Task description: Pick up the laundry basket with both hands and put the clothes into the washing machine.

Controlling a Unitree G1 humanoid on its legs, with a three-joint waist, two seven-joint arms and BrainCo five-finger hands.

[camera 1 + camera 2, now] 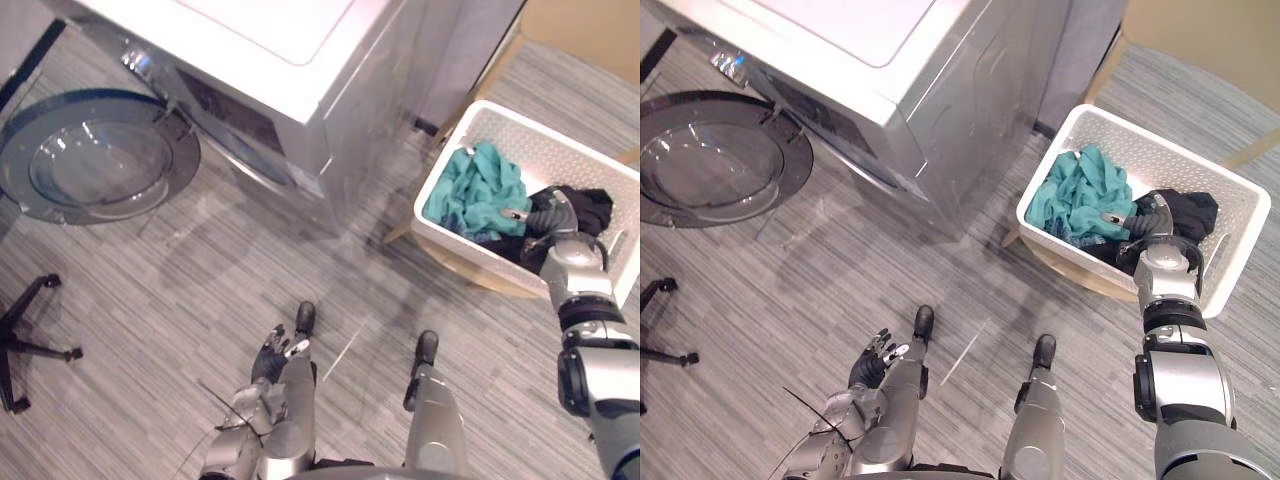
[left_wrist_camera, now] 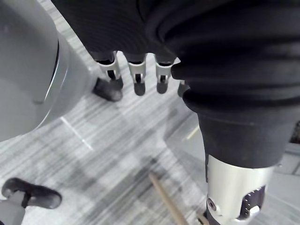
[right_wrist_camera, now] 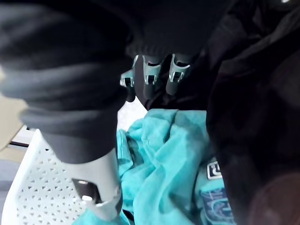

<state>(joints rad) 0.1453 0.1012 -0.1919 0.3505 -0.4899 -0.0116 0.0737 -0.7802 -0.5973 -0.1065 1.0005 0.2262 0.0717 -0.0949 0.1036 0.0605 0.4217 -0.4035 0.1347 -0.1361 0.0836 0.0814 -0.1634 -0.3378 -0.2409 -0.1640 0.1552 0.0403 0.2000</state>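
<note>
Basket (image 1: 555, 150) white and perforated, resting on a low wooden stand (image 1: 480, 272) to the right of the washer (image 1: 300, 80), near its side but not touching. Holds a heap of teal clothes (image 1: 480, 195) toward the washer side and black clothes (image 1: 590, 208) beside them, the two heaps touching. Not yet lifted.

Right hand (image 1: 1145, 218) down inside the basket, on the black clothes at the edge of the teal heap. Fingers (image 3: 151, 75) fairly straight and side by side in the right wrist view, tips at the cloth, thumb apart from them. Curled round nothing visible, so best read as unclenched and resting rather than gripping. No hold on the rim.

Left hand (image 1: 273, 358) low at the robot's side over the floor (image 1: 250, 260), well apart from the basket, fingers (image 2: 136, 77) loose and empty.

On the washer, door (image 1: 95, 155) swung wide to the left; drum mouth hard to make out from above.

Seemingly reaching for the clothes, with one hand only and into the load rather than onto an edge. Next, probably: close the right hand on the black clothes, lift them out of the basket, then turn toward the door. Worth watching: a loose grip letting the clothes fall.
</note>
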